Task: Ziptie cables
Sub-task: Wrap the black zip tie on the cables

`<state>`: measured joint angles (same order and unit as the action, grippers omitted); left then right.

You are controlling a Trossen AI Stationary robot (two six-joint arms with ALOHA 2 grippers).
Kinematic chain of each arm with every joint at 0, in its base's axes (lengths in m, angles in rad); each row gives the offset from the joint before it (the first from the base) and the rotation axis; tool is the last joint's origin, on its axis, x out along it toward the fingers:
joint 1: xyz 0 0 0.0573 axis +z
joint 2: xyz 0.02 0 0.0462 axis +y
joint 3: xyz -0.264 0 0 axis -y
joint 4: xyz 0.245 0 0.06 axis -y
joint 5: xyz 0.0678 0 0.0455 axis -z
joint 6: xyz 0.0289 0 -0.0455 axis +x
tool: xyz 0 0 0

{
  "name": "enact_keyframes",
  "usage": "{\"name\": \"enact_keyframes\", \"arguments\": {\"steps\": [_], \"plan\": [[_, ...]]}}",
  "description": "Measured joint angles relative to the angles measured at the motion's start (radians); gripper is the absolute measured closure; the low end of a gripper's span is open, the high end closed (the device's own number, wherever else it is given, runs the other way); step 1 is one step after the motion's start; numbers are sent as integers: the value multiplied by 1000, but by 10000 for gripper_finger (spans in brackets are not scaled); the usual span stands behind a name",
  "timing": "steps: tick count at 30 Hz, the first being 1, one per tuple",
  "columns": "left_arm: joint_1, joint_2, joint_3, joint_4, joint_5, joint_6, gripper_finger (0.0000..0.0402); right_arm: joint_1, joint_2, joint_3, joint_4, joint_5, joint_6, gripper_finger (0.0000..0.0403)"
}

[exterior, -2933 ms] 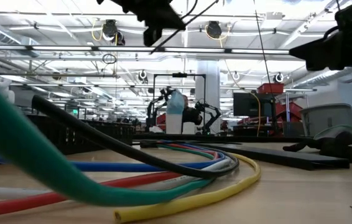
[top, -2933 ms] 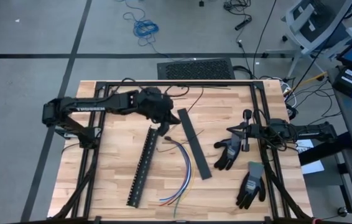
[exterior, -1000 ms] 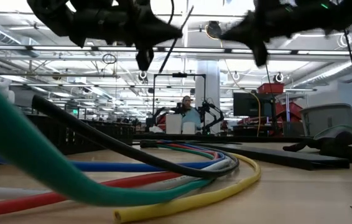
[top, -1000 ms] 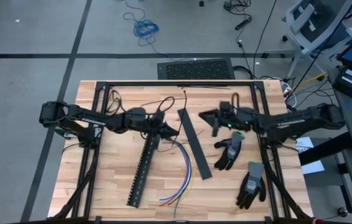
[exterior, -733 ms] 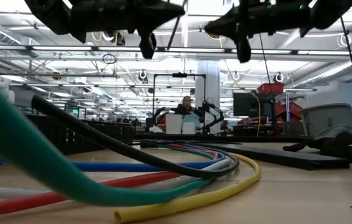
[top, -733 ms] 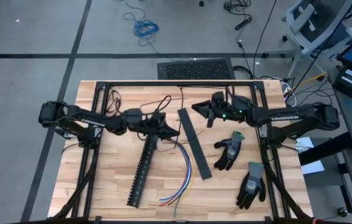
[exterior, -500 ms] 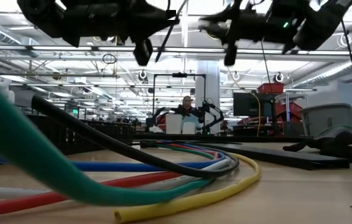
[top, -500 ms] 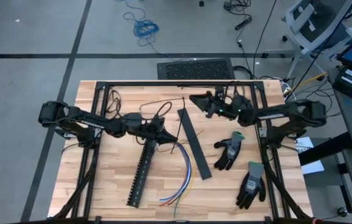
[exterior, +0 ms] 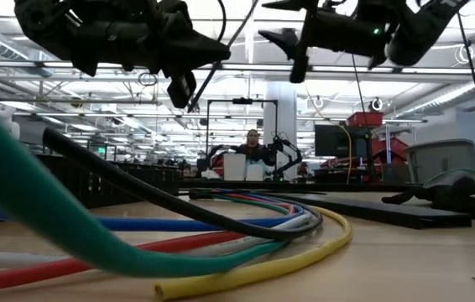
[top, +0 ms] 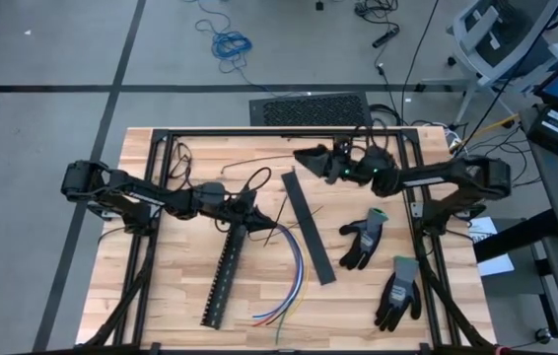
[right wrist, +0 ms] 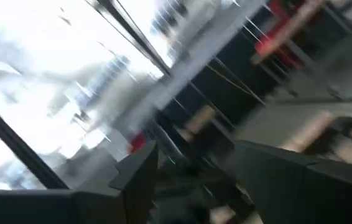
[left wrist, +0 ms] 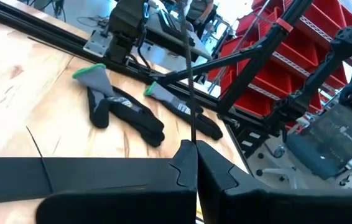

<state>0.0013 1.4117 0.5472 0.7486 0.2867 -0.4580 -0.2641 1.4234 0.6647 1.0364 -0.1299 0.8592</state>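
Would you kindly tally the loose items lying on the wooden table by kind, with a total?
Work gloves: 2
Black slotted strip: 1
Flat black strip: 1
Bundle of coloured cables: 1
Black zip ties: 3
Total: 8

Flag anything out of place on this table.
Two gloves lie at the table's right side beside the flat black strip, unrelated to the cables. Nothing looks spilled or damaged.
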Motion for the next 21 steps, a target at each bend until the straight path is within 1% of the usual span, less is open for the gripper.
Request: {"name": "enact_keyframes", "arguments": {"steps": [3, 7, 10, 12, 15, 17, 21], "plan": [[1, 0, 0, 2, 0, -4, 401, 3, -92, -1, -212, -6, -73, 197], [1, 0, 0, 6, -6, -8, 401, 11, -165, 0, -299, 3, -81, 197], [1, 0, 0, 8, -29, -8, 401, 42, -167, 0, -303, 2, -73, 197], [4, 0, 0, 8, -35, -8, 401, 61, -147, 0, -295, 26, -58, 197], [5, 0, 0, 8, -51, -8, 401, 81, -110, 0, -223, 34, -28, 197], [5, 0, 0, 8, -59, -9, 401, 87, -91, 0, -167, 32, -12, 197], [5, 0, 0, 11, -63, -25, 401, 85, -53, -1, -170, 35, -6, 197]]}}
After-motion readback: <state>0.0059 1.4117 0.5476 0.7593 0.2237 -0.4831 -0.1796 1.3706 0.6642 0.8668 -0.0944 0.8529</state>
